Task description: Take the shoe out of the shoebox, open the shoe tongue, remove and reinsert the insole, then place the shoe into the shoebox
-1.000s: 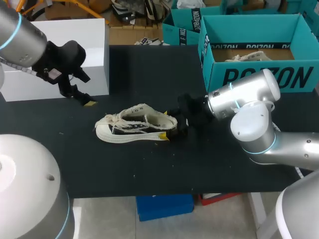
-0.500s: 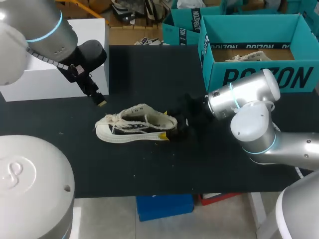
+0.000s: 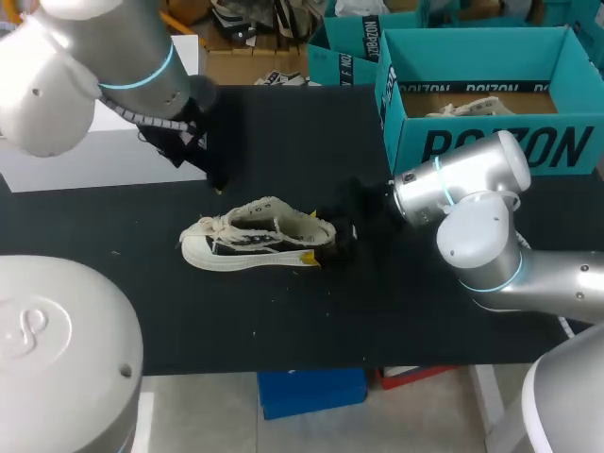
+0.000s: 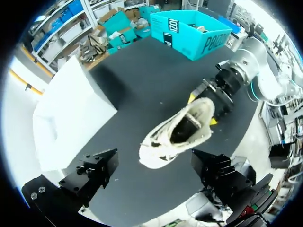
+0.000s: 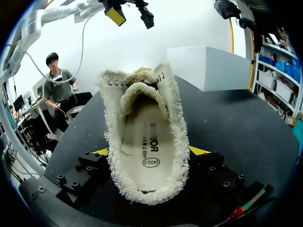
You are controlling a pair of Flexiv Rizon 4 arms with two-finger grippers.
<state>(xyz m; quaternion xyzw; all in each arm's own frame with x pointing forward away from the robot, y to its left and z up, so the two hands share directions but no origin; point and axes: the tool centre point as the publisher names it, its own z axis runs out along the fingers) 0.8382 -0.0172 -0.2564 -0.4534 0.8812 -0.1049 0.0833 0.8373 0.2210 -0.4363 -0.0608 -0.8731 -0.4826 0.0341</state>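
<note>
A cream low-top shoe (image 3: pixel 253 236) with frayed edges stands upright on the black table (image 3: pixel 283 311), toe to the left. My right gripper (image 3: pixel 319 240) is shut on its heel. In the right wrist view the heel (image 5: pixel 147 142) sits between the yellow fingertips (image 5: pixel 198 150), with the cream insole (image 5: pixel 144 142) showing inside. My left gripper (image 3: pixel 219 187) hangs open just behind the shoe. In its own view the shoe (image 4: pixel 182 130) lies ahead of the wide-apart fingers (image 4: pixel 92 172). The teal shoebox (image 3: pixel 491 142) stands at the back right.
A white box (image 3: pixel 113 151) stands at the back left, beside my left arm. A second teal box (image 3: pixel 344 52) sits behind the shoebox. Another pale shoe (image 3: pixel 462 109) lies inside the shoebox.
My left arm has swung right, from beside the white box to a spot just behind the shoe. The right gripper and the shoe have stayed put.
</note>
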